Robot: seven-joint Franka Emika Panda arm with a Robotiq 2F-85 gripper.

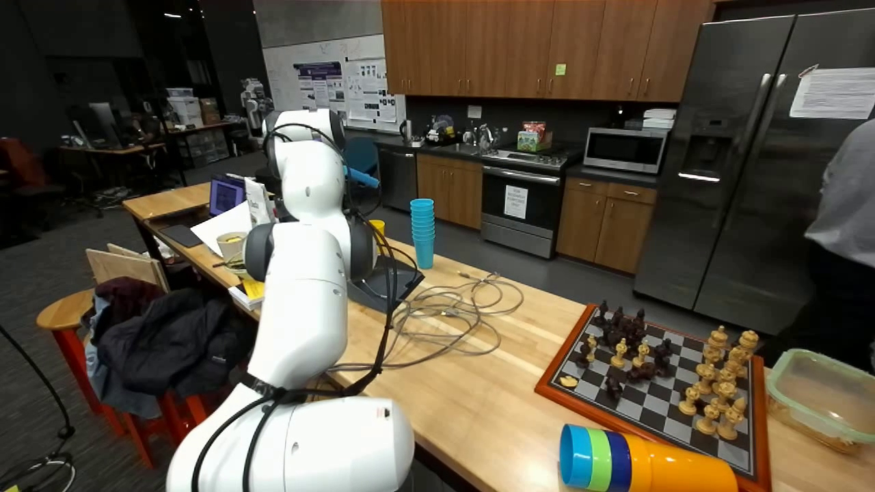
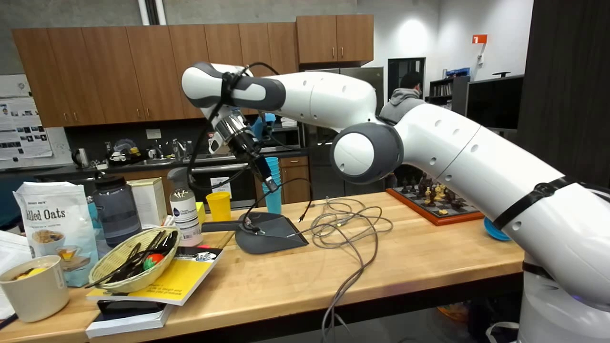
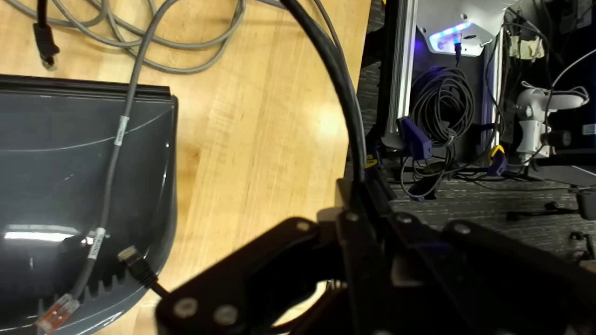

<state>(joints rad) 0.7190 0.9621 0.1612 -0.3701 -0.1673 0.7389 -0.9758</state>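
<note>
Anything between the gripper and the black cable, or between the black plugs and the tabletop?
Nothing visible between gripper and black cable: the jaws are shut on it. Below, the dustpan lies between one black plug and the tabletop. The other black plug shows past the dustpan's lip, near loops of grey cable.

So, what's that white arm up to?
A jointed white robot arm has its black two-fingered gripper shut on a thin, curving black cable, holding it up off a long pale wooden table. A scoop-shaped dark grey dustpan sits nearby, with the plug end of a looping grey cable lying across it. A person in a grey top stands in the background.
</note>
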